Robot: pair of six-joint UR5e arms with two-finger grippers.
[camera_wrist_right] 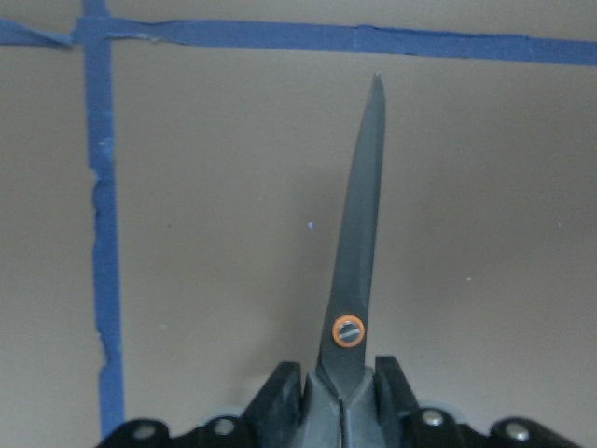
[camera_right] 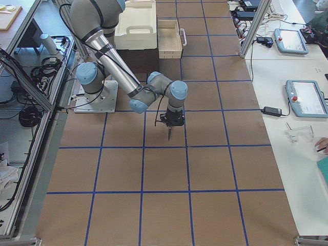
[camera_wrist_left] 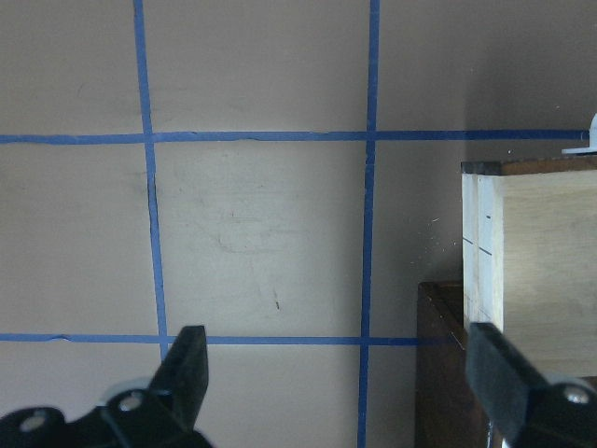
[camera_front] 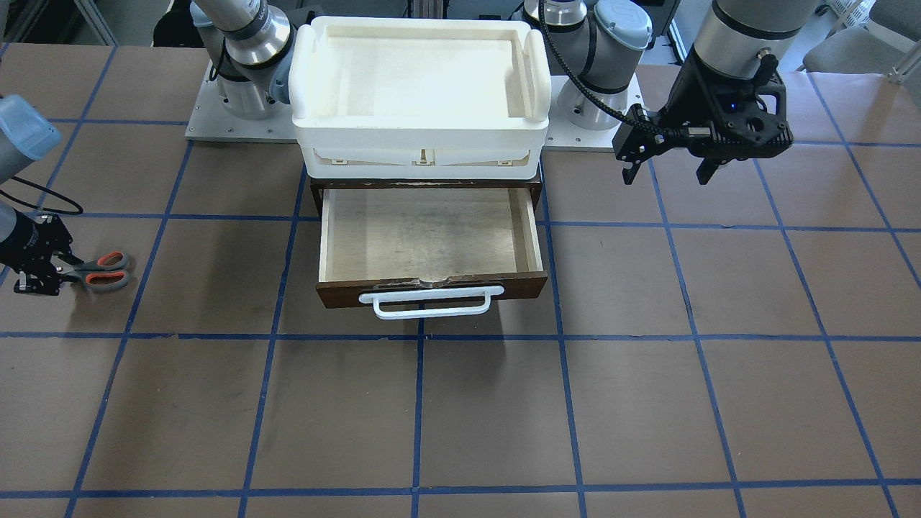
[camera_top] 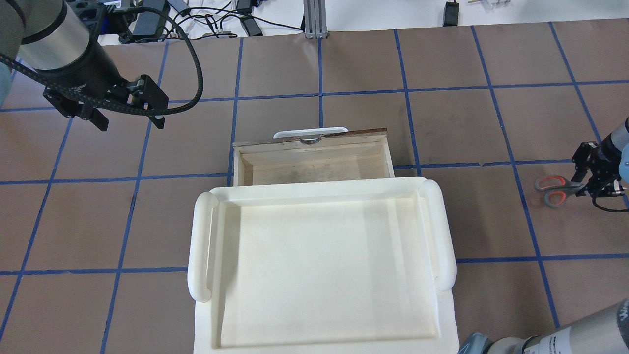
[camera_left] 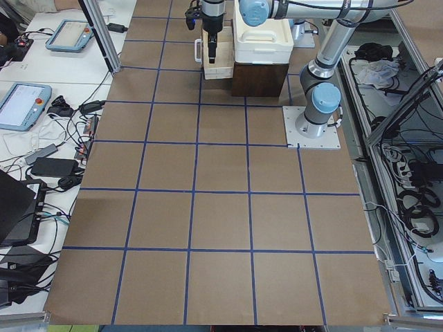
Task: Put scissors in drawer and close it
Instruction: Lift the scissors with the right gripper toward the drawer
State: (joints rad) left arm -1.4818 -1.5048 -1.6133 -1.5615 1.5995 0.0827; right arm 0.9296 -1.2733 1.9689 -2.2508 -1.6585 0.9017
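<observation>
The scissors (camera_front: 103,272) have orange-and-grey handles and lie level at the table's far right side; they also show in the overhead view (camera_top: 553,189). My right gripper (camera_front: 44,271) points down and is shut on them near the pivot. The silver blade (camera_wrist_right: 359,243) sticks out past the fingers. I cannot tell if they touch the table. The wooden drawer (camera_front: 432,241) is pulled open and empty, with a white bar handle (camera_front: 432,301). My left gripper (camera_front: 665,169) is open and empty, hovering beside the drawer's left side (camera_wrist_left: 536,261).
A white plastic tray (camera_front: 421,72) sits on top of the dark cabinet that holds the drawer. Brown table with a blue tape grid (camera_top: 442,123) lies between the scissors and the drawer. Both arm bases stand behind the cabinet.
</observation>
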